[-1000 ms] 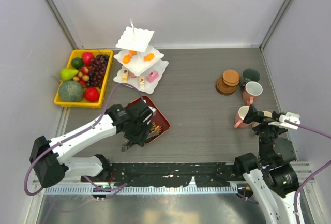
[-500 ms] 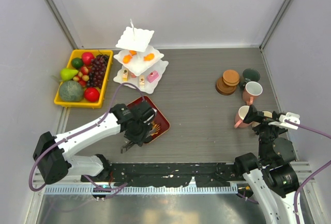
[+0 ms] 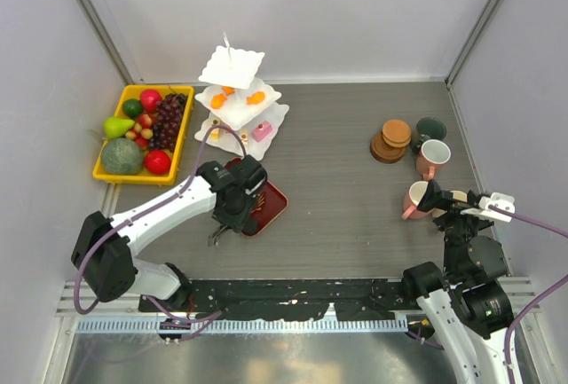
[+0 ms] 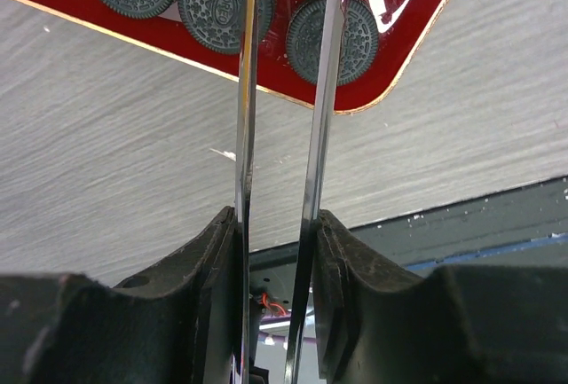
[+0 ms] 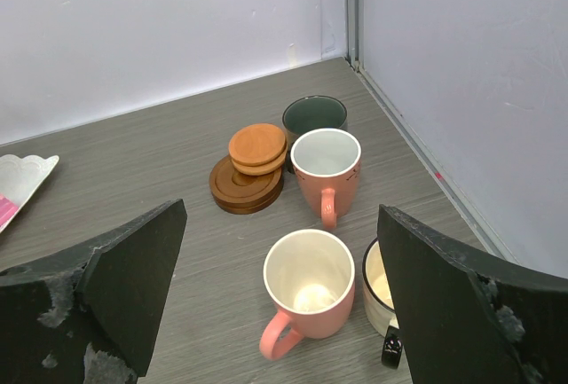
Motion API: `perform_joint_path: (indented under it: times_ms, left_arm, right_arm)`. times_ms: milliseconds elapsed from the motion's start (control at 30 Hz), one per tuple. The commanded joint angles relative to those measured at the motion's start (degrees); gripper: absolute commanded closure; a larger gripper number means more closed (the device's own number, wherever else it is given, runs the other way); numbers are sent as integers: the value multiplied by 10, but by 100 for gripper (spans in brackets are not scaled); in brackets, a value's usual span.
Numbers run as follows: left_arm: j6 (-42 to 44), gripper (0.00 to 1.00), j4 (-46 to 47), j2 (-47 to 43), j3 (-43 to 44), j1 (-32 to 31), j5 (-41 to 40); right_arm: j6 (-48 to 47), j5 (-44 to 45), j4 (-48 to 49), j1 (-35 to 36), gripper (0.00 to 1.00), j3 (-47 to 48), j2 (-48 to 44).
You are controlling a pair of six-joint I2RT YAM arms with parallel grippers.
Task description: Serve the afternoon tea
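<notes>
Sandwich cookies (image 4: 209,3) sit at twelve o'clock; your left gripper (image 4: 273,224) is clamped on the tongs (image 4: 318,118), so straddle one cookie before squeezing.

Bare counter (image 3: 346,176) runs between the red tray (image 3: 272,200) and the mugs (image 3: 434,155) at three o'clock; the tiered stand (image 3: 238,105) crowds the tray's twelve o'clock.

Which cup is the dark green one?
It's the dark green mug, farthest back, right beside the brown coasters. The other three are lighter: two pink mugs and a cream mug, all standing nearer the front.
</notes>
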Motion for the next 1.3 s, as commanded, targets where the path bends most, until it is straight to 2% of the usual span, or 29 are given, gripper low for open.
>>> perform_joint_path:
  times_ms: [0,300,633,733,933,1100,1267]
  left_arm:
    - [21,60,10,11,40,18,-19]
    - [7,50,1,-47,13,18,32]
    - [10,47,1,-31,-5,18,34]
    - [12,49,3,-21,-3,18,38]
    - [13,60,-2,-36,4,17,50]
    - [20,63,-23,-61,34,18,50]
    - [46,64,-61,-79,93,34,13]
  right_arm:
    - [-9,8,23,3,4,1,4]
    - [-8,7,24,3,4,1,2]
    - [-9,8,23,3,4,1,4]
    - [-9,8,23,3,5,1,3]
    - [-9,9,23,3,5,1,3]
    - [-9,9,23,3,5,1,5]
    - [-8,8,24,3,5,0,5]
